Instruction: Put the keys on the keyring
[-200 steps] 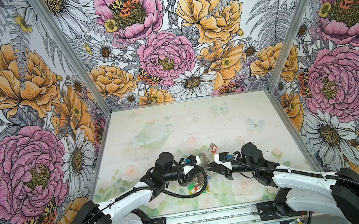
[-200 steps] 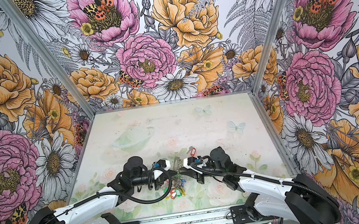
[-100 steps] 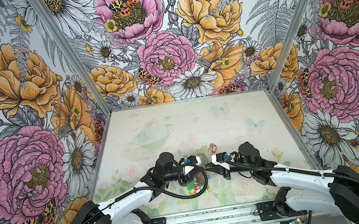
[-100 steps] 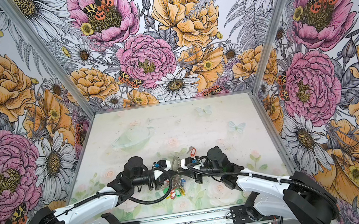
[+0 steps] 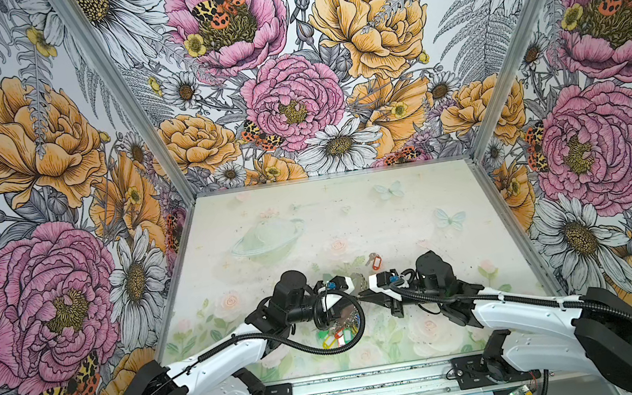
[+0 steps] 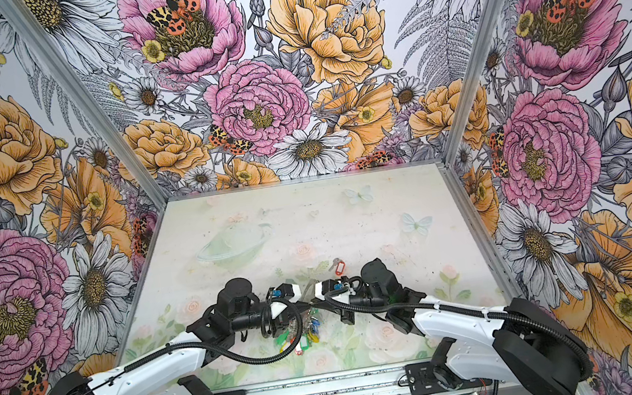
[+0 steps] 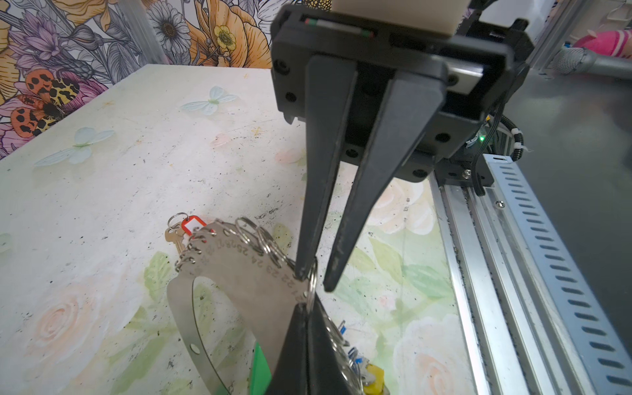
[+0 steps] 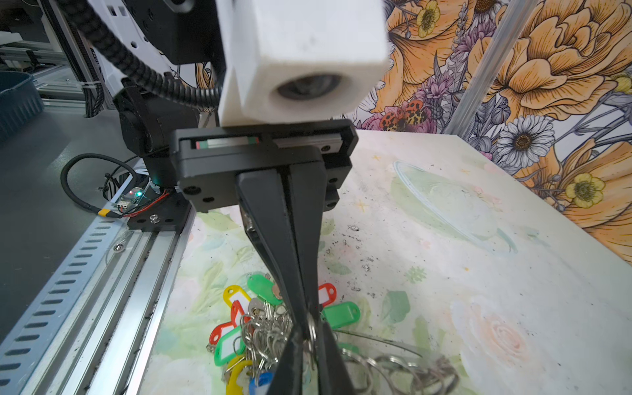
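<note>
The left gripper point(image 7: 302, 316) was closed on the rim of the keyring point(image 7: 239, 280), and the grey plate was held tilted over the worktop point(image 7: 102, 171). Whether the plate's far edge touched the worktop could not be determined. The right gripper point(image 7: 314, 282) was presented tip to tip against the left gripper. Its jaws were set to a narrow gap, with one split ring point(image 7: 312, 287) of the rim located between them. Whether that ring was pinched could not be determined.

The keys point(image 7: 186, 227) were located on the worktop just beyond both gripper tips and were touched by neither gripper. In the left wrist view the red tag and its key were partly hidden behind the far edge of the plate. In both top views the keys point(image 5: 375, 260) point(image 6: 340, 266) were shown whole, just past the point where the grippers met. The keys were not covered by the right wrist view.

Stamped numerals along the plate rim were legible in the left wrist view only. The coloured tags point(image 8: 236, 342), green, yellow, red and blue, were shown in detail in the right wrist view, gathered on the worktop below the left gripper. In a top view the same tags point(image 5: 336, 336) appeared small, partly crossed by the arm's cable.
</note>
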`<state>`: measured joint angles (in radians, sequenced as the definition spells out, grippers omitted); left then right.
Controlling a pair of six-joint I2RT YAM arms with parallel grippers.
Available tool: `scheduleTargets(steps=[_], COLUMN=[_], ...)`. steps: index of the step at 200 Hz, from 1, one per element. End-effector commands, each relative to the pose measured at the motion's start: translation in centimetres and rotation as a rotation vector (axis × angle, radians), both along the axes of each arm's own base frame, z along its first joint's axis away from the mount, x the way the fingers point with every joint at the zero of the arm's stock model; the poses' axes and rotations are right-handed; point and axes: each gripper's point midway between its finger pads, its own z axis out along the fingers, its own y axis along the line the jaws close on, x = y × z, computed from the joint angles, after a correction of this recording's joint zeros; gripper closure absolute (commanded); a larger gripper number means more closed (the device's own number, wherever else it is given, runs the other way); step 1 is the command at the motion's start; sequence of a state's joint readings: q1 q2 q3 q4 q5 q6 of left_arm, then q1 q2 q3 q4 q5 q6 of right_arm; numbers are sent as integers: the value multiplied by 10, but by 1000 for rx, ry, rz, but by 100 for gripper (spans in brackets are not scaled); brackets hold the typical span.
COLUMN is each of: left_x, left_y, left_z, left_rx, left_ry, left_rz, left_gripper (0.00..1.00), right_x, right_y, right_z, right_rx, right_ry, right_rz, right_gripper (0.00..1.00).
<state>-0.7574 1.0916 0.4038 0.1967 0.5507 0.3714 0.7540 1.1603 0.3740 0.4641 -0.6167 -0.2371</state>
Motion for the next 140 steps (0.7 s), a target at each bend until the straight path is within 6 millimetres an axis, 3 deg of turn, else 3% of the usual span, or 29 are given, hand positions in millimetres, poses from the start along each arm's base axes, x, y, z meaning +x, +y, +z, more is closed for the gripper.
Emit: scheduleTargets(steps=[1,66,104,140], left_x=[1,5,-1,-7], left_y=[-5,-2,-3,-4], left_z=[26,25,20,20], left_rx=[-72,-71,-67,-78], left_ry=[-92,-109,-94,-79], left_rz=[-11,22,-12,-50], left_gripper=[100,100,84,82], right_x=[3,6,3,-3], right_y=[2,1,1,1], right_z=[-9,-4,8,16], right_rx=[-43,-23,65,109], right_ry=[14,20,33,24], right_rz=[-16,-34,-18,19], right_gripper=[91,100,100,100])
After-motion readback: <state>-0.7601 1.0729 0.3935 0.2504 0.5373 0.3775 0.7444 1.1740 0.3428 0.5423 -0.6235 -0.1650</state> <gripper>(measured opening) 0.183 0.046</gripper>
